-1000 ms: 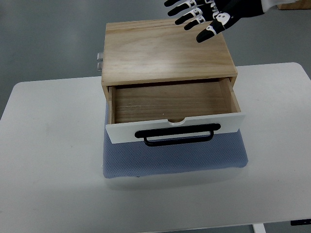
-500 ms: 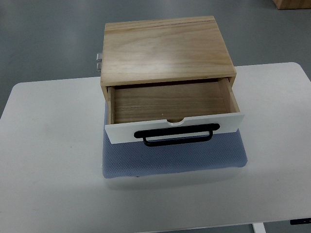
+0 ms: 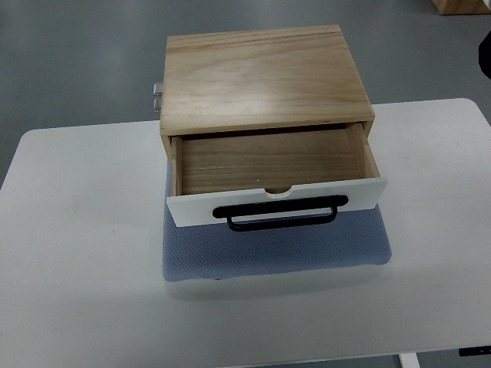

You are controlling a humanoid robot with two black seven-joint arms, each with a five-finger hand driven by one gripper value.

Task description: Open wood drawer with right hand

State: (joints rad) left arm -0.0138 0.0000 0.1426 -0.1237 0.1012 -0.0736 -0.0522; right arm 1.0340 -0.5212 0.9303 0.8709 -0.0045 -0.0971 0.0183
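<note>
The wood drawer box (image 3: 265, 77) stands on a blue-grey mat (image 3: 276, 249) in the middle of the white table (image 3: 77, 253). Its drawer (image 3: 268, 161) is pulled out toward me and its inside is bare wood with nothing in it. The drawer has a white front panel (image 3: 192, 208) with a black handle (image 3: 280, 212). A dark sliver of my right arm or hand (image 3: 486, 55) shows at the right edge, far from the handle. My left arm is out of view.
A small metal fitting (image 3: 157, 96) sticks out at the box's back left. Grey floor lies beyond the table. A wooden object's corner (image 3: 464, 6) shows at the top right.
My right hand, open above the box's back right corner earlier, then went out of view and now shows at the right edge. The drawer stays open and has not moved.
</note>
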